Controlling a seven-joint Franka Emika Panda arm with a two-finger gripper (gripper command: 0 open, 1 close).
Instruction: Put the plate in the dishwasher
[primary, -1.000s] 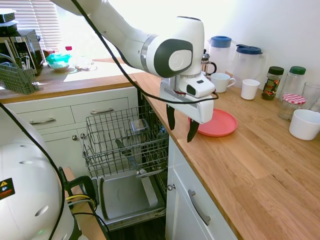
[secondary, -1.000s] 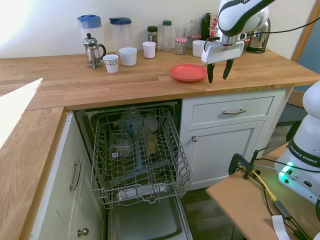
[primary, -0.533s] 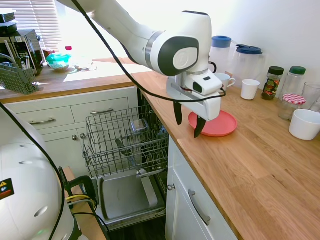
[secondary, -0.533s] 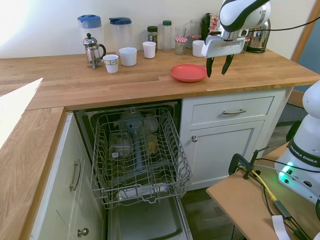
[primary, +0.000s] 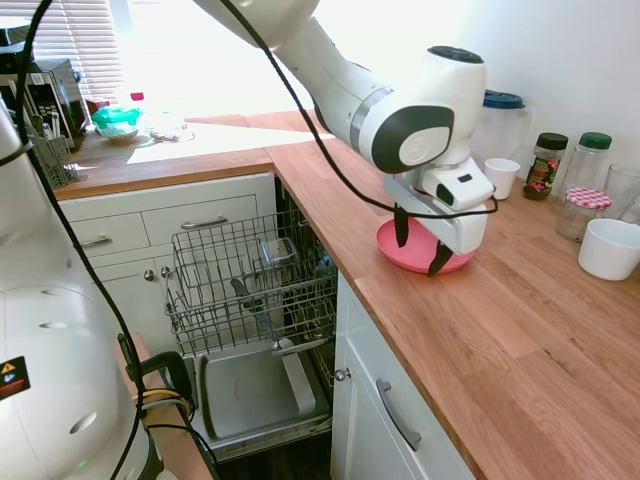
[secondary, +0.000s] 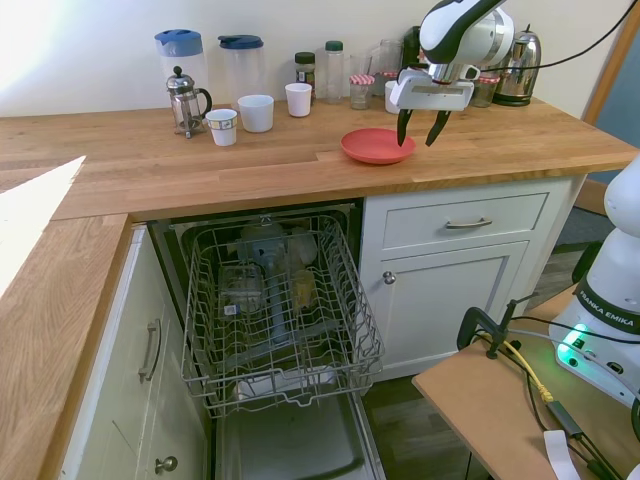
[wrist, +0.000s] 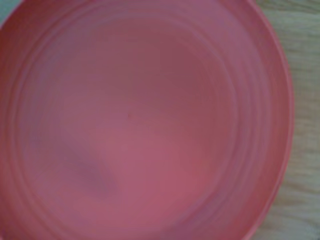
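Oak-coloured wooden worktop (primary: 520, 340) runs over white kitchen cabinets. Below it, the built-in dishwasher (secondary: 275, 310) stands open, its grey wire rack pulled out. Directly beneath the black 2-finger gripper (secondary: 417, 127), whose fingers are spread apart, the round, matte coral-red plate (secondary: 370, 146) lies flat. A second ago the gripper hung beside the plate's edge; now it hangs over it.

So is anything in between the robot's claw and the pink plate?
No. The open end effector hangs just above the round coral-pink plate, with only air between; the wrist view shows bare plate.
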